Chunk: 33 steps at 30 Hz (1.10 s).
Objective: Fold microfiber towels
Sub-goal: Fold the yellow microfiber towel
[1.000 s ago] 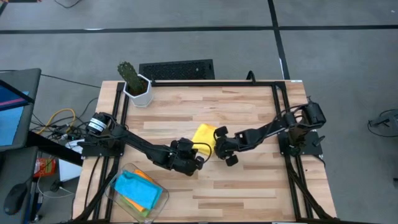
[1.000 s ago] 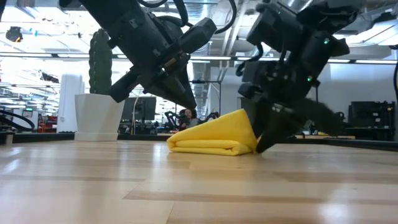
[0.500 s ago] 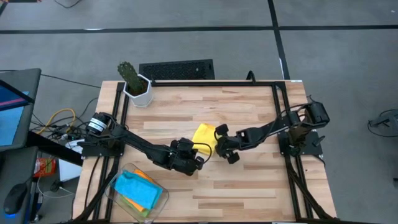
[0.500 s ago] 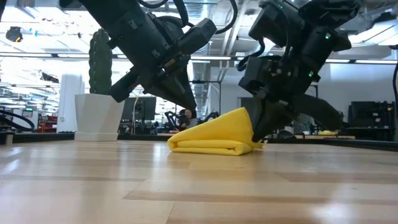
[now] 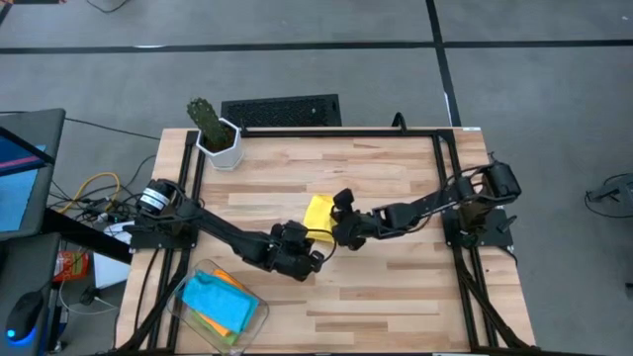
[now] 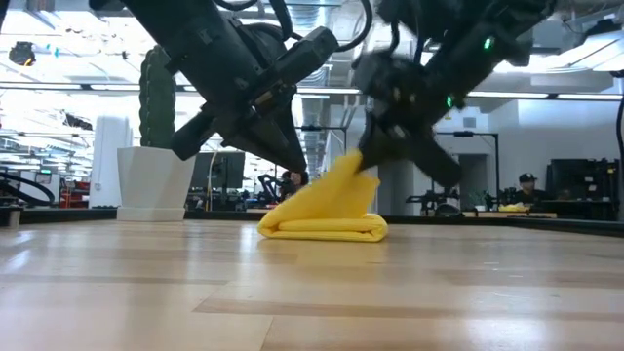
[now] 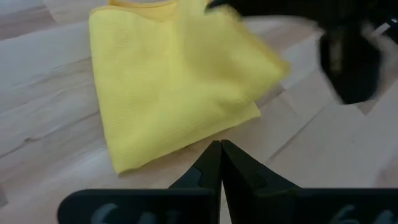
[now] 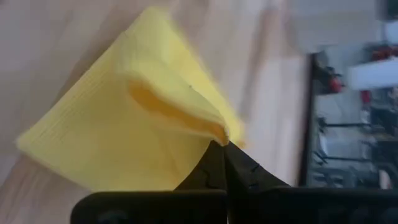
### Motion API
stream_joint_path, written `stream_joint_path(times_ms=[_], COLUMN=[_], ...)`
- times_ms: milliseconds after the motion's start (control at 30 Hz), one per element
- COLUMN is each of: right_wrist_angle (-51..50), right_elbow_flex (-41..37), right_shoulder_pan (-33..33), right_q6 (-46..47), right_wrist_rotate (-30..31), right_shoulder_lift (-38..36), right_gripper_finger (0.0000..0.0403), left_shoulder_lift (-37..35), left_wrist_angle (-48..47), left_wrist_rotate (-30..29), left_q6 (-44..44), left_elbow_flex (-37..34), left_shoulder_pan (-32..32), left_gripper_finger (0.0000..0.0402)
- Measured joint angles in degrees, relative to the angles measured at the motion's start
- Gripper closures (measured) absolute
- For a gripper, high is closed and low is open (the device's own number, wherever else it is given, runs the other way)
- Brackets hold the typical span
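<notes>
Low view: right claw (image 6: 363, 161) lifted yellow towel (image 6: 327, 210) edge leftward.

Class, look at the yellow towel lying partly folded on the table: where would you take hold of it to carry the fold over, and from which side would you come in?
Grip the raised loose corner of the yellow towel, coming from the right arm's side. That corner peaks clear of the table, while the rounded fold lies flat on the wood, so thin fingers can pinch it. The right gripper is shut on it; the left gripper waits shut beside the towel.
</notes>
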Motion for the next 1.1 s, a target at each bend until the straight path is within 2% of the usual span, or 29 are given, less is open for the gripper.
stream_joint_path(times_ms=[133, 267, 400, 467, 600, 700, 800, 900, 967, 1100], right_wrist_angle=[-3.2, -0.5, 4.5, 5.6, 3.0, 2.2, 1.6, 1.7, 1.6, 0.3], right_elbow_flex=[-0.6, -0.6, 0.2, 1.0, 1.4, 1.5, 1.5, 1.5, 1.5, 1.5], right_shoulder_pan=[-1.2, -2.0, -4.5, -5.4, -6.6, -7.2, -7.3, -7.3, -7.4, -7.4], right_q6=[-6.3, -11.2, -11.2, -10.9, -10.7, -10.3, -9.2, -8.0, -7.1, -6.5], right_wrist_rotate=[-3.9, -2.4, -1.0, -1.0, -1.2, -1.4, -2.6, -2.6, -2.5, -2.6], right_shoulder_lift=[2.5, 1.1, -0.9, -1.3, -1.6, -1.6, -1.6, -1.6, -1.6, -1.6], right_gripper_finger=[0.0397, 0.0398, 0.0397, 0.0397, 0.0397, 0.0395, 0.0397, 0.0397, 0.0396, 0.0395], left_shoulder_lift=[0.0, 0.0, -0.1, -0.3, 0.6, 4.6, 9.8, 14.5, 15.1, 14.8], left_wrist_angle=[-0.6, -1.9, -0.1, 2.0, 6.9, 9.0, 17.8, 29.2, 34.7, 35.8], left_wrist_rotate=[0.2, 2.6, 6.6, 3.9, -8.1, -13.9, -11.6, -9.7, -11.0, -11.4], left_q6=[0.0, -0.2, 2.0, 2.3, 3.6, -0.3, -2.3, 1.3, 2.8, 7.2], left_elbow_flex=[0.0, 0.0, 0.0, 0.0, -0.4, -1.4, -1.3, -1.4, -1.4, -1.3], left_shoulder_pan=[-1.0, -1.4, -1.5, -2.1, -2.7, -2.2, -1.3, -0.8, -0.6, 0.4], left_gripper_finger=[0.0401, 0.0401, 0.0401, 0.0401, 0.0401, 0.0401, 0.0401, 0.0401, 0.0401, 0.0401])
